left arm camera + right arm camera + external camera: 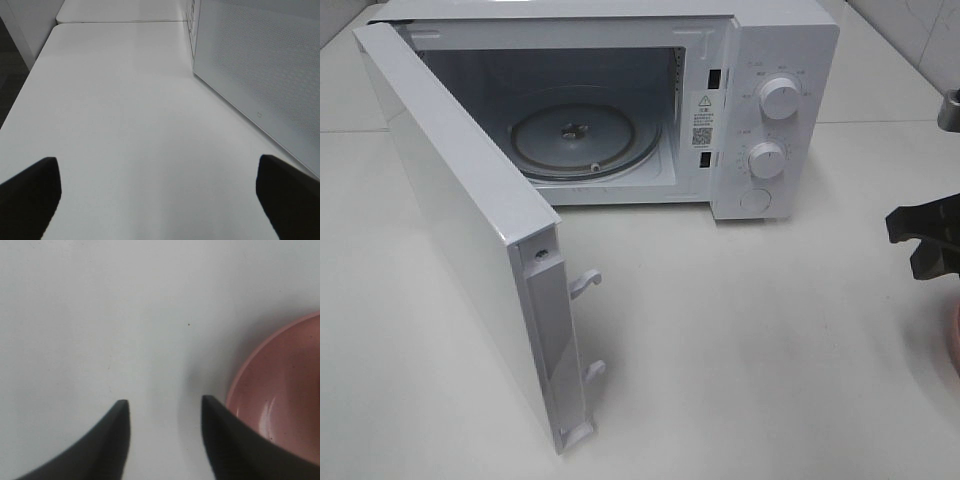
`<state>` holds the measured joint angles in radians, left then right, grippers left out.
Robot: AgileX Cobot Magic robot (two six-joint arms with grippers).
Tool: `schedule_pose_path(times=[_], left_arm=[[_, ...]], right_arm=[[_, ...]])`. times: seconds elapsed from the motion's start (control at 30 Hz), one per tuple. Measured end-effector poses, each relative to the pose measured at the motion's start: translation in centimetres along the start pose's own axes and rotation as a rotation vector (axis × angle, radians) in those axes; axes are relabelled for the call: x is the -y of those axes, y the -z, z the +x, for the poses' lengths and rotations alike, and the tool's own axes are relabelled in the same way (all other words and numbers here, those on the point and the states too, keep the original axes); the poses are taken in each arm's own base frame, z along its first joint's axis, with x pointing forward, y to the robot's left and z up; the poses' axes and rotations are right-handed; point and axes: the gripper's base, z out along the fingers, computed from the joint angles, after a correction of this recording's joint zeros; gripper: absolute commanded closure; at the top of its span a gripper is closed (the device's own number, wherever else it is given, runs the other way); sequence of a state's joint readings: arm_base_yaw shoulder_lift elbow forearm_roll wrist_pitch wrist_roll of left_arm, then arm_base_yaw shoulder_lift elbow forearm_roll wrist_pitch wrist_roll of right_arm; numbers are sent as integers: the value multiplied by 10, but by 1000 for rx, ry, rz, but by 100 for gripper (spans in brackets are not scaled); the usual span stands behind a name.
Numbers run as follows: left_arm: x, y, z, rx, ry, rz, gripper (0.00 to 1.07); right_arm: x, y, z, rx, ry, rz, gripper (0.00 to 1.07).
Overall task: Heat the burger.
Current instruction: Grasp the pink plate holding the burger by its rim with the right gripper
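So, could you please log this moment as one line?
microwave door open | turntable bare | burger not in view | left gripper open over table | right gripper open by pink plate

A white tabletop [720, 350] fills nearly everything here, matte and smooth, with a few faint specks on it. A thin seam [120, 21] runs straight across where it butts against a second white table [120, 10] behind it, both with rounded corners. Off the table's left edge the floor [10, 75] is dark grey, and a plain white panel [30, 25] rises beside it. In the far right corner stands a pale, finely dotted panel [920, 30]. The light is even and soft, casting only weak shadows.
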<state>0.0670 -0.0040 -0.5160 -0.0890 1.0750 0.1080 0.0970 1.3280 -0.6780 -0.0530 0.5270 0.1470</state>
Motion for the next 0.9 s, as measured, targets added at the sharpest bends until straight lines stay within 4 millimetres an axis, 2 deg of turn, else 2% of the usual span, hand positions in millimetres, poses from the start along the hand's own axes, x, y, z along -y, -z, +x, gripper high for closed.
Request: schedule_pose_path(times=[0.03,0.07,0.1,0.13,0.43,0.63,0.7,0.9], left_arm=[[0,0,0,0,0,0,9],[0,0,0,0,0,0,9],[0,0,0,0,0,0,9],[0,0,0,0,0,0,9],[0,0,0,0,0,0,9],[0,0,0,0,0,0,9],[0,0,0,0,0,0,9],[0,0,0,0,0,0,9]], right_arm=[[1,0,0,-7,34,11,23],[1,0,0,-7,34,11,23],[2,0,1,-12,70,18,9],[2,0,1,-17,85,21,4],[5,-2,4,-65,148,47,7],[11,-21,6,-157,155,75,9],[19,-33,7,-208,138,92,10],[26,-42,7,-224,120,103,12]])
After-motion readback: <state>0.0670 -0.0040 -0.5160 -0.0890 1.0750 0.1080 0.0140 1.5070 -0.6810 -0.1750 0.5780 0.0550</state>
